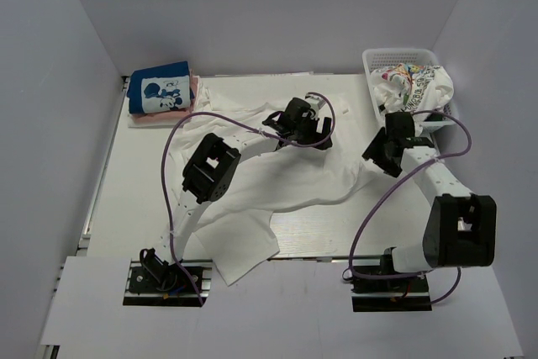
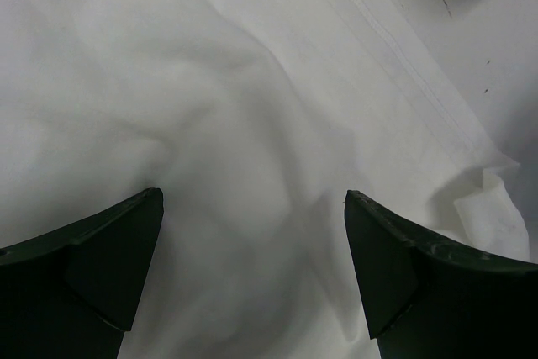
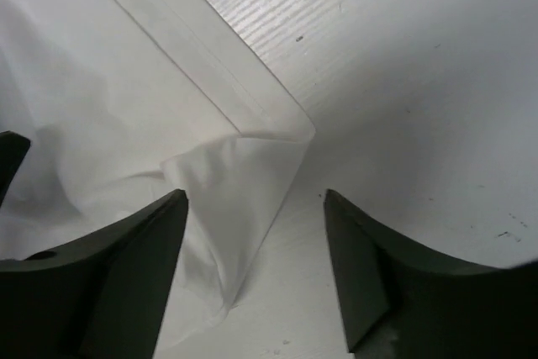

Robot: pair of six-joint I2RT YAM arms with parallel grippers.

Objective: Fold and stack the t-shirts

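The large white t-shirt (image 1: pixel 277 182) sprawls on the desk (image 1: pixel 134 199), long axis near-left to far-right, its folded corner (image 3: pixel 252 166) right between the spread right hand (image 3: pixel 254 199), the nearer one; the left hand (image 2: pixel 252 194), also spread, hovers over mid-shirt.

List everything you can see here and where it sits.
large shirt: one, white, spread across centre
blue shirt: one, blue with mouse panel, folded, far left
pink shirt: one, pink, under blue shirt
basket: one, white, far right
printed shirt: one, white with coloured prints, in basket
table: one, white, under everything
left gripper: one, dark, open above large shirt
right gripper: one, dark, open astride large shirt's corner
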